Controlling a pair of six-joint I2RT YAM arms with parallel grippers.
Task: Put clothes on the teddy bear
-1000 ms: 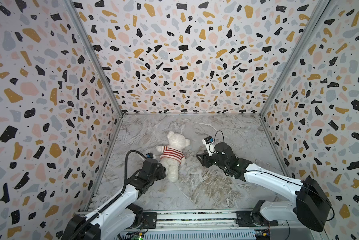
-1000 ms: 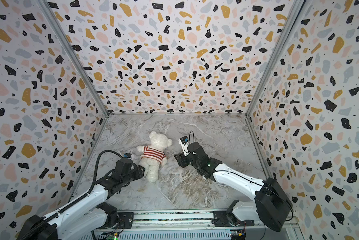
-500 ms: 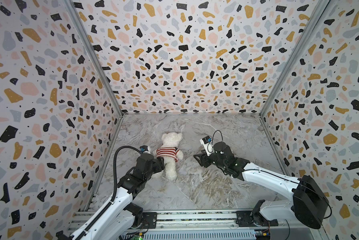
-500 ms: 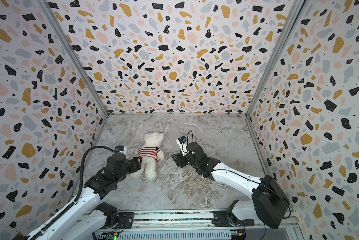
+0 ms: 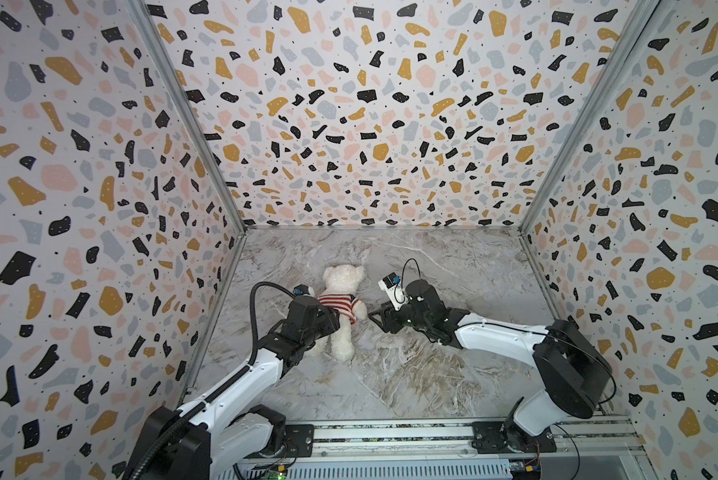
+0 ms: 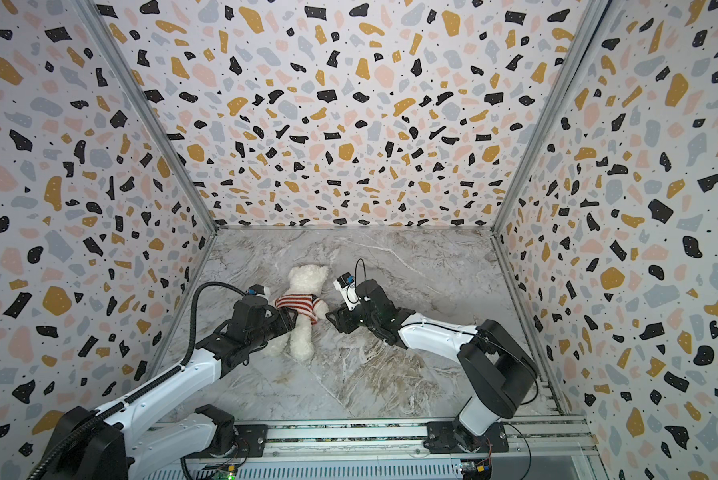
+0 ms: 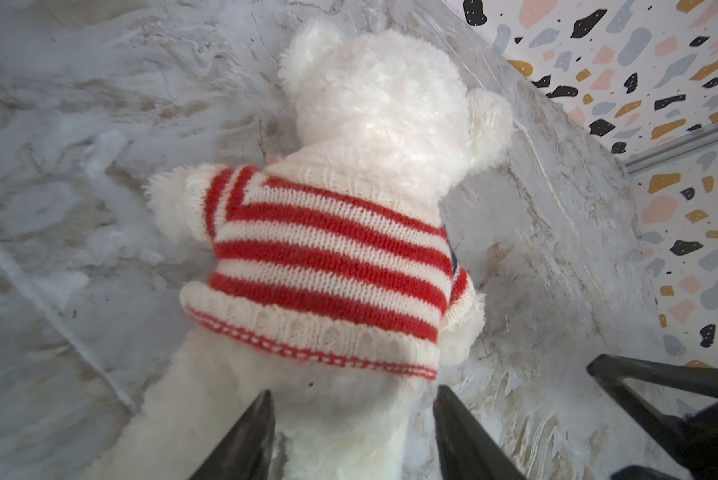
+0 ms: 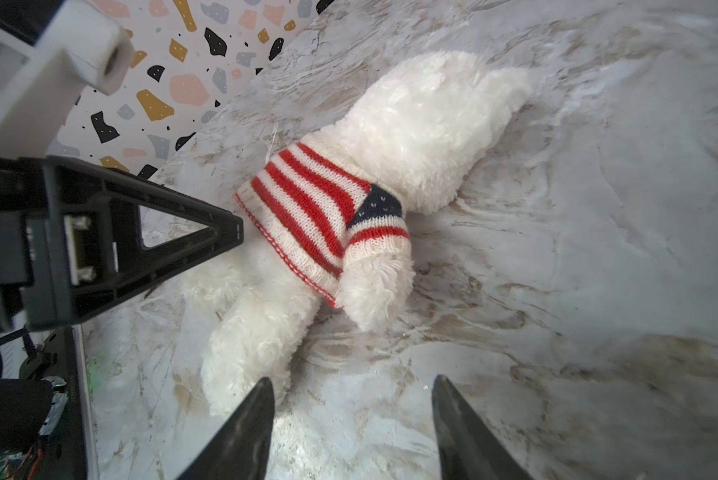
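The teddy bear [image 5: 344, 283], sweater [image 7: 328, 257] on, lies ungripped between the spread left fingers [image 7: 249, 440]; right fingers [image 8: 245, 432] gape empty.

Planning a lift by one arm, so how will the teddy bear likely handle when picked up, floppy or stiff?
Probably floppy: the teddy bear is fluffy plush, limbs sprawled flat, so it should sag and dangle. Such soft plush is likely light. Lying flat on the marble table, it would likely slide, not roll.
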